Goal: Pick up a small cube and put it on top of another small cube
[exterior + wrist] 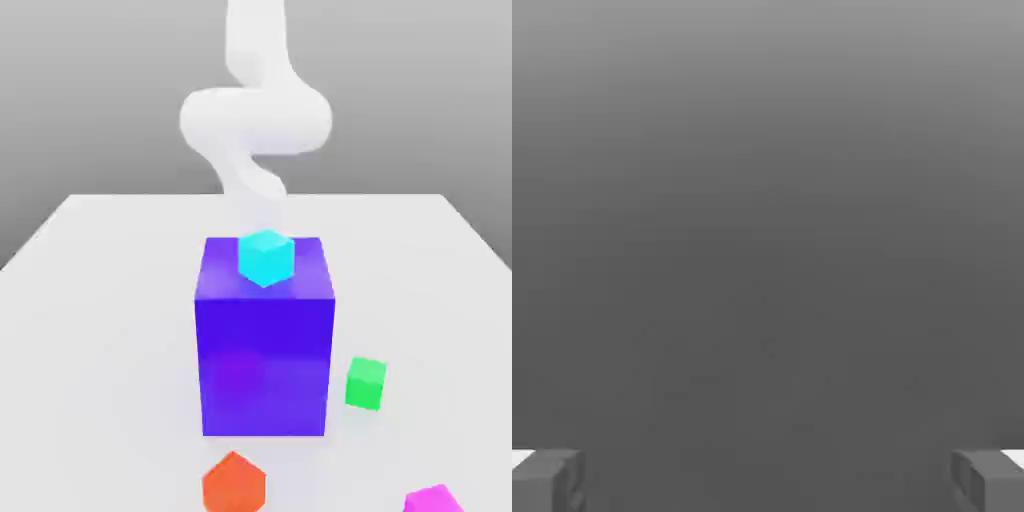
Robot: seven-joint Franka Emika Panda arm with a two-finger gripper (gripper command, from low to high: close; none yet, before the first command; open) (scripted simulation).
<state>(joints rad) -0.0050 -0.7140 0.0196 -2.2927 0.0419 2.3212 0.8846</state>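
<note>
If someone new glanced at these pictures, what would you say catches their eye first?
The tall blue-purple block at the table's centre dominates, with a cyan cube perched near the middle of its top. Behind it curls the white robot arm. Three small cubes sit near the front: green at the exterior view's right, orange in front, magenta at the corner.

light: bright, even, soft | surface (100, 300): washed pale, no hard shadows | arm (255, 120): overexposed, blurred white | hand view: dim grey gradient, darkening toward 6 o'clock
</note>
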